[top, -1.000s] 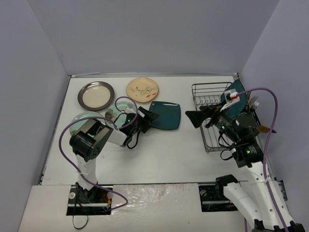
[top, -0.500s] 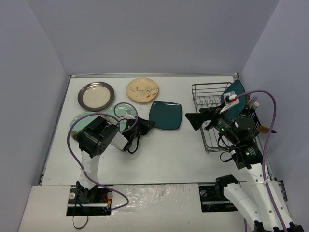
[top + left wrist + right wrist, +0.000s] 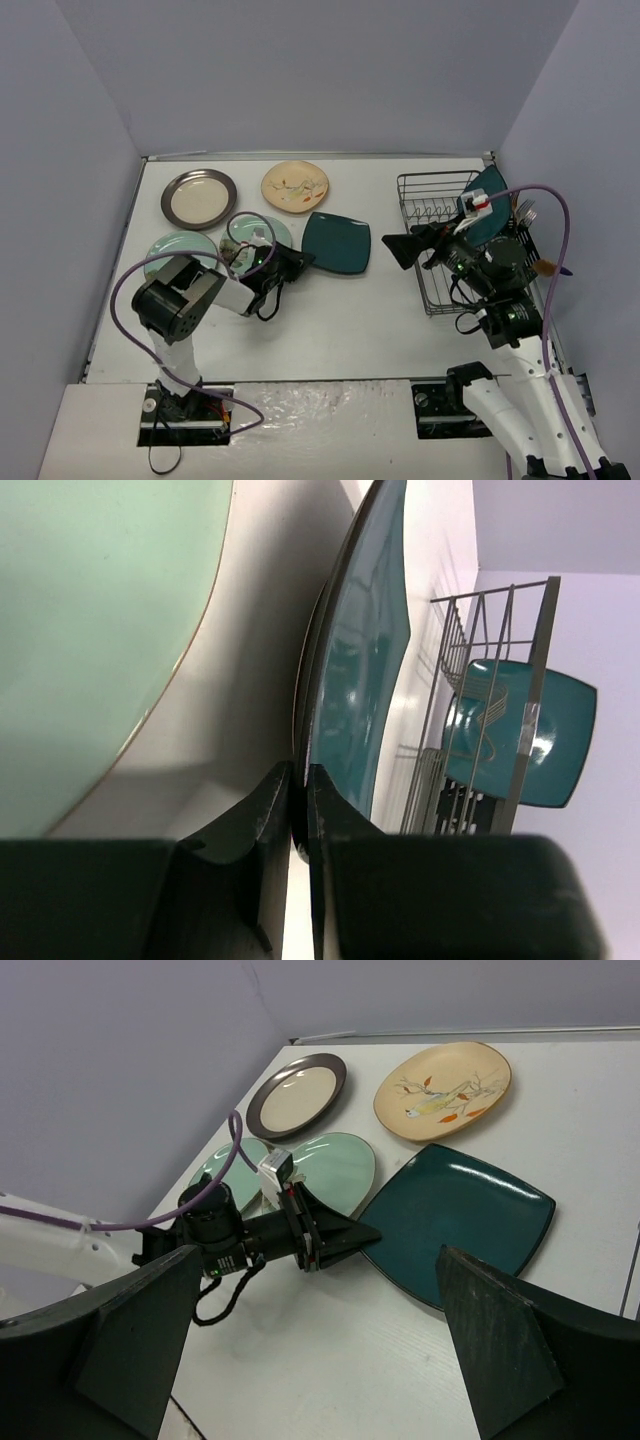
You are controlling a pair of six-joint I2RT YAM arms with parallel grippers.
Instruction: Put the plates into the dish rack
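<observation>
A dark teal rounded-square plate [image 3: 338, 242] lies on the table, and my left gripper [image 3: 303, 262] is shut on its near-left rim. In the left wrist view both fingers [image 3: 335, 825] pinch that plate [image 3: 365, 660] at its edge. A second teal plate [image 3: 486, 204] stands upright in the dish rack [image 3: 437, 296] at the right. My right gripper [image 3: 398, 247] hangs open over the rack's left side, empty; its fingers [image 3: 505, 1335] frame the teal plate [image 3: 465, 1215] and the left gripper [image 3: 365, 1238].
Two mint-green plates [image 3: 178, 246] [image 3: 268, 229] lie beside the left arm. A cream plate with a grey-brown rim [image 3: 198, 198] and a cream floral plate [image 3: 295, 186] sit at the back left. Cutlery [image 3: 527, 211] stands in the rack's side holder.
My left gripper closed on the teal plate's rim, and the plate slid slightly left and nearer. The left elbow shifted. The right arm sank slightly.
</observation>
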